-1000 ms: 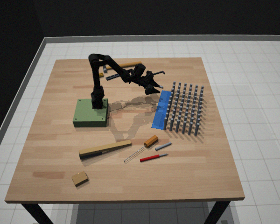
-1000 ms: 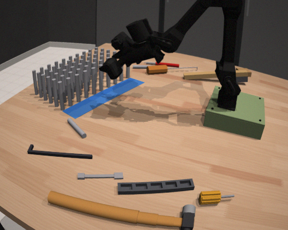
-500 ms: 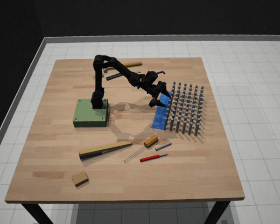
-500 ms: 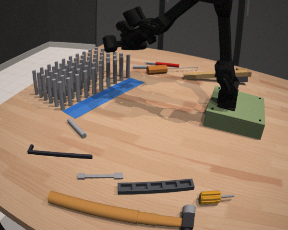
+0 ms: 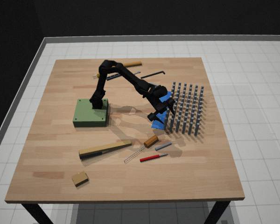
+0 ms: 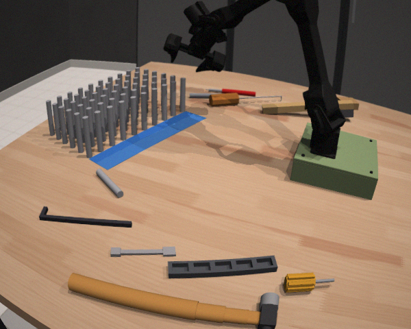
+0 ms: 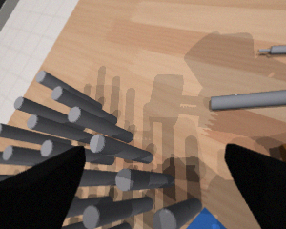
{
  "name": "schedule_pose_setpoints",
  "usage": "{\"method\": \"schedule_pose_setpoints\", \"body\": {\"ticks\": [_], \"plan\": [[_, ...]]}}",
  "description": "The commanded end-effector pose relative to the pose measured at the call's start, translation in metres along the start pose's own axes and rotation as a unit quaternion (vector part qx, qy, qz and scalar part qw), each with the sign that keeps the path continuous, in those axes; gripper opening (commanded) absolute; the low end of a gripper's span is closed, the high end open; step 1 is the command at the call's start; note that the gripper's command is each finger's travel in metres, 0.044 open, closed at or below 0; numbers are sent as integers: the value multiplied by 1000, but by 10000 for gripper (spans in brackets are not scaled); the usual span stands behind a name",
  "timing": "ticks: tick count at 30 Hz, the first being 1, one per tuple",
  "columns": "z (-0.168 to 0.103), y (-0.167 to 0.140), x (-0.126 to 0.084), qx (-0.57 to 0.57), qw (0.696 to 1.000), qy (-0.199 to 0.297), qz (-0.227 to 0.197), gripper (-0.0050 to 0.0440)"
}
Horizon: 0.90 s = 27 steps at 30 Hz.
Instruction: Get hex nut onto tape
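Observation:
A grid of upright grey spacers (image 5: 185, 108) stands at the right of the table, also in the exterior view (image 6: 114, 106). The blue tape strip (image 6: 148, 138) lies along the grid's near side; in the top view (image 5: 157, 124) the arm partly covers it. I cannot see the hex nut in any view. The hook pick (image 5: 150, 141) with its orange-brown handle lies on the table in front of the grid, also in the exterior view (image 6: 223, 99). My gripper (image 5: 162, 113) (image 6: 191, 55) is open and empty, high above the grid's front corner. The wrist view (image 7: 150, 191) shows corner spacers (image 7: 86, 143) and a tape corner (image 7: 207, 220).
A grey rod (image 5: 163, 146), a red screwdriver (image 5: 153, 157), a wooden wedge (image 5: 105, 148) and a small block (image 5: 80, 178) lie near the front. A hammer (image 6: 163, 302), an allen key (image 6: 83, 220), a loose grey rod (image 6: 109, 182) and a slotted dark bar (image 6: 222, 266) lie at the far side. The arm stands on a green base (image 5: 90, 113).

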State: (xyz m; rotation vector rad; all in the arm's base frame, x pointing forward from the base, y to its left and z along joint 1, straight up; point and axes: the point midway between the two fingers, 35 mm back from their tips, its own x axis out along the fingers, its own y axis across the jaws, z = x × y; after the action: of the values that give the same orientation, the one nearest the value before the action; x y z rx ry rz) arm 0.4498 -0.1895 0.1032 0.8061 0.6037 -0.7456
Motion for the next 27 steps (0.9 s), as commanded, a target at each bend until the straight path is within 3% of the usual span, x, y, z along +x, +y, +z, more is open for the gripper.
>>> {"method": "schedule_pose_setpoints", "body": {"ticks": [1, 3, 9, 16, 18, 19, 27], "plan": [[16, 0, 1, 40, 999, 14, -12, 400], [32, -23, 11, 118, 991, 29, -49, 400], [41, -63, 18, 221, 966, 60, -117, 400], [52, -113, 18, 355, 909, 86, -202, 400], [52, -113, 18, 355, 909, 86, -202, 400], [47, -124, 14, 373, 894, 100, -229, 400], [57, -182, 2, 522, 782, 108, -324, 400]]}}
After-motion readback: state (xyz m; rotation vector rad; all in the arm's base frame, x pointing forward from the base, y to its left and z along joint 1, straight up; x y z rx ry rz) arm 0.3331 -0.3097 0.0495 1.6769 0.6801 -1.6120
